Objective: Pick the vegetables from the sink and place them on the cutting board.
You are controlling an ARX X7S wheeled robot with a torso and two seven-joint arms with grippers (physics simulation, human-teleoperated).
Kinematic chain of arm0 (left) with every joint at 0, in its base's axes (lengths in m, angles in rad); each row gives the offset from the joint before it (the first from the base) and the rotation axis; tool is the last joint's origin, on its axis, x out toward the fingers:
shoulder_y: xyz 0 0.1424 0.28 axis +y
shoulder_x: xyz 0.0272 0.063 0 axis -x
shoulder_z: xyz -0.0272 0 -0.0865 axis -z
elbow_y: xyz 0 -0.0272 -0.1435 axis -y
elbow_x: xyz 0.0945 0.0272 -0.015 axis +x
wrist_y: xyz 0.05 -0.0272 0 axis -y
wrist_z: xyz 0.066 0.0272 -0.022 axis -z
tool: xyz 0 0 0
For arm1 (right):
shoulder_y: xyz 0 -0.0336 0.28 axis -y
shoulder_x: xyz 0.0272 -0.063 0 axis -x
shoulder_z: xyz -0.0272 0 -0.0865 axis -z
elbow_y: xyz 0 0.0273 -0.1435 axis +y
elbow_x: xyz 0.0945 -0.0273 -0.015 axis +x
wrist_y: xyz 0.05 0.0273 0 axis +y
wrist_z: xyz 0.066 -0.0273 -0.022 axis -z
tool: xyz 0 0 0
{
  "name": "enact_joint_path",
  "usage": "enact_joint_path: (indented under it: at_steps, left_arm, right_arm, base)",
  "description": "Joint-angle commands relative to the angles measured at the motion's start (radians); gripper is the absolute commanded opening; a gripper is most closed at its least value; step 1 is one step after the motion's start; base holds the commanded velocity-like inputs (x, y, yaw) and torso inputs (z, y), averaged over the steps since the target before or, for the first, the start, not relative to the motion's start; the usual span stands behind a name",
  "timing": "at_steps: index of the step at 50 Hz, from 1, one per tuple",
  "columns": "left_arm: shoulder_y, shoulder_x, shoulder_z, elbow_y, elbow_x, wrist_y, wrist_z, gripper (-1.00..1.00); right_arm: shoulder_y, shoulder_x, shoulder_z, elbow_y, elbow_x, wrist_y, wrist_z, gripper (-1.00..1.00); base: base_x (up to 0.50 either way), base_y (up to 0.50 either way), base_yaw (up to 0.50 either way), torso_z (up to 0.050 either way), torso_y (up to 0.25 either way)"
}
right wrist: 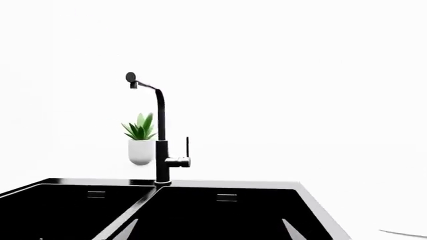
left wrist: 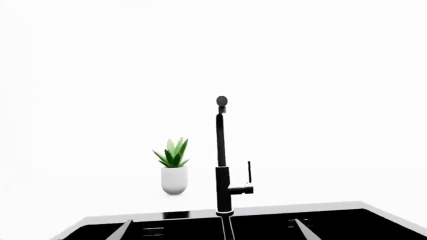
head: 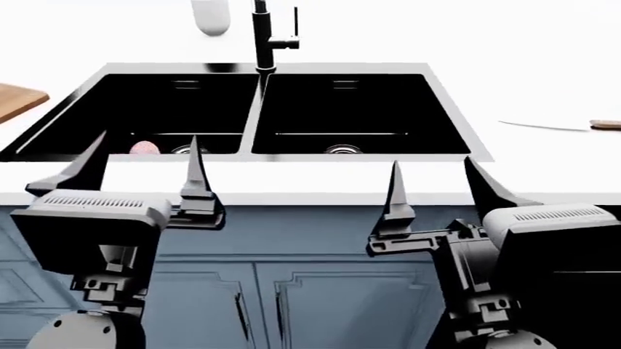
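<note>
**Both arms waiting short of the sink, onion barely showing**

The left gripper (head: 145,174) and right gripper (head: 432,182) are hovering empty, jaws spread, on the near side of the sink (head: 252,109). The onion (head: 144,147) is peeking over the left basin's near rim; probably firm, smooth and prone to rolling, so grip across its middle. The sweet potato is hidden. The cutting board (head: 19,98) is lying left of the sink. No writing is legible.

The head camera is looking down and forward over both arms onto the sink (head: 262,109) and counter (head: 291,182). Both wrist cameras are facing level toward the far wall from near the sink's front edge, sharing the faucet (left wrist: 222,160) and potted plant (right wrist: 140,140).
</note>
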Motion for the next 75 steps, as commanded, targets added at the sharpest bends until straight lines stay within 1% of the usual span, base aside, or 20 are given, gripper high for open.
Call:
enact_joint_path:
  at_steps: [1, 15, 18, 19, 23, 26, 28, 31, 34, 36, 42, 53, 69, 75]
  left_arm:
    - [-0.014, -0.025, 0.033, 0.034, 0.026, -0.035, -0.018, 1.00]
    - [-0.014, -0.037, 0.060, 0.036, 0.020, -0.049, -0.016, 1.00]
    - [-0.038, -0.034, 0.045, 0.020, 0.001, -0.084, -0.018, 1.00]
    - [-0.063, -0.036, 0.041, 0.007, -0.001, -0.101, -0.018, 1.00]
    - [-0.275, -0.028, 0.001, -0.083, -0.038, -0.255, -0.030, 1.00]
    - [-0.440, -0.019, 0.001, -0.237, -0.036, -0.306, -0.039, 1.00]
    - [-0.528, -0.015, 0.016, -0.347, -0.027, -0.312, -0.039, 1.00]
    - [-0.629, -0.001, 0.029, -0.549, -0.028, -0.281, -0.019, 1.00]
    - [-0.709, 0.025, -0.006, -0.765, -0.049, -0.239, -0.007, 1.00]
    - [-0.741, 0.028, -0.018, -0.846, -0.053, -0.217, -0.004, 1.00]
    - [-0.767, 0.020, -0.027, -0.914, -0.049, -0.190, -0.011, 1.00]
    - [-0.785, 0.003, -0.018, -0.911, -0.042, -0.198, -0.021, 1.00]
    - [-0.774, -0.004, -0.010, -0.906, -0.056, -0.197, -0.012, 1.00]
    - [-0.770, -0.011, 0.007, -0.890, -0.054, -0.204, -0.006, 1.00]
  right_arm:
    - [0.005, 0.018, -0.015, -0.038, 0.008, 0.023, 0.013, 1.00]
    - [0.005, 0.038, -0.037, -0.030, -0.006, 0.002, 0.024, 1.00]
    - [0.012, 0.045, -0.018, -0.028, -0.001, 0.004, 0.028, 1.00]
    - [0.039, 0.054, -0.012, -0.026, 0.001, 0.034, 0.030, 1.00]
    - [0.274, 0.092, 0.029, 0.001, 0.053, 0.265, 0.025, 1.00]
    - [0.461, 0.116, 0.021, 0.138, 0.058, 0.370, 0.012, 1.00]
    - [0.555, 0.123, 0.008, 0.262, 0.051, 0.383, -0.002, 1.00]
    - [0.660, 0.128, -0.021, 0.483, 0.026, 0.326, -0.031, 1.00]
    - [0.729, 0.109, -0.002, 0.682, 0.025, 0.268, -0.046, 1.00]
    - [0.760, 0.105, -0.008, 0.775, 0.012, 0.239, -0.048, 1.00]
    - [0.790, 0.101, -0.004, 0.849, 0.007, 0.240, -0.038, 1.00]
    - [0.804, 0.107, -0.013, 0.833, 0.007, 0.288, -0.024, 1.00]
    - [0.799, 0.111, -0.026, 0.852, 0.016, 0.282, -0.037, 1.00]
    - [0.804, 0.124, -0.042, 0.827, 0.019, 0.309, -0.045, 1.00]
  base:
    - [0.01, 0.50, 0.00, 0.000, 0.000]
    - [0.03, 0.50, 0.00, 0.000, 0.000]
    - [0.27, 0.48, 0.00, 0.000, 0.000]
    - [0.41, 0.35, 0.00, 0.000, 0.000]
    - [0.50, 0.09, 0.00, 0.000, 0.000]
    - [0.50, 0.00, 0.00, 0.000, 0.000]
    - [0.50, 0.00, 0.00, 0.000, 0.000]
    - [0.50, 0.00, 0.00, 0.000, 0.000]
    - [0.50, 0.00, 0.00, 0.000, 0.000]
    - [0.50, 0.00, 0.00, 0.000, 0.000]
    - [0.50, 0.00, 0.00, 0.000, 0.000]
    - [0.50, 0.00, 0.00, 0.000, 0.001]
    - [0.50, 0.00, 0.00, 0.000, 0.001]
    - [0.50, 0.00, 0.00, 0.000, 0.002]
